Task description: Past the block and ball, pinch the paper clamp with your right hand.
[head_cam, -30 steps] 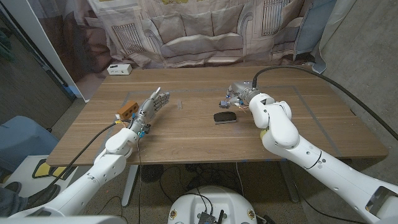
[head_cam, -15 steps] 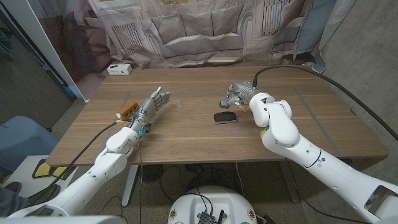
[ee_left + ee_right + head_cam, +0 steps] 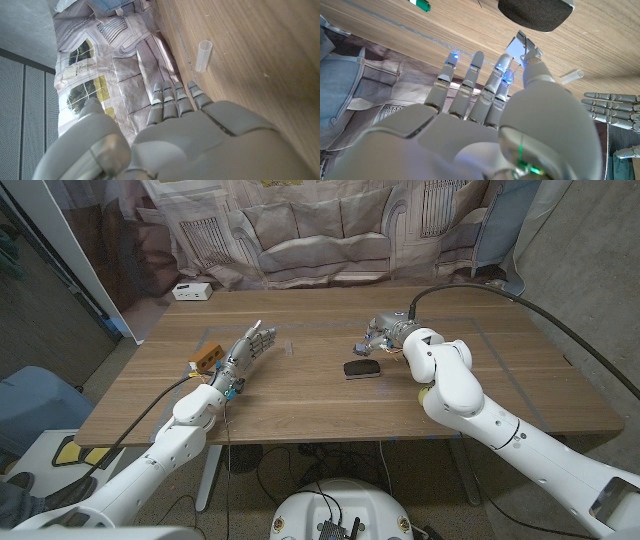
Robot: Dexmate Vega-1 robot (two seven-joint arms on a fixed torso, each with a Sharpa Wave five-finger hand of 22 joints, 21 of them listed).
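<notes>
The paper clamp [image 3: 361, 345], dark with silver wire handles, is held above the table just beyond a black oval object [image 3: 362, 368]. My right hand [image 3: 388, 331] holds it from the right. In the right wrist view the clamp [image 3: 518, 44] sits between my thumb tip and a fingertip [image 3: 503, 61], which close on it from either side while the other fingers stay straight. An orange block [image 3: 205, 358] lies beside my left hand [image 3: 245, 350], which holds nothing, its fingers straight. A yellow-green ball [image 3: 425, 391] peeks from under my right forearm.
A clear tube [image 3: 290, 346] lies between the hands, also visible as the tube [image 3: 204, 55] in the left wrist view. A green marker [image 3: 422, 4] lies near the black object [image 3: 535, 9]. A white box [image 3: 191, 291] sits at the far left edge. A curtain hangs behind the table.
The right arm has shifted very slightly. The left hand and the objects stand as before.
</notes>
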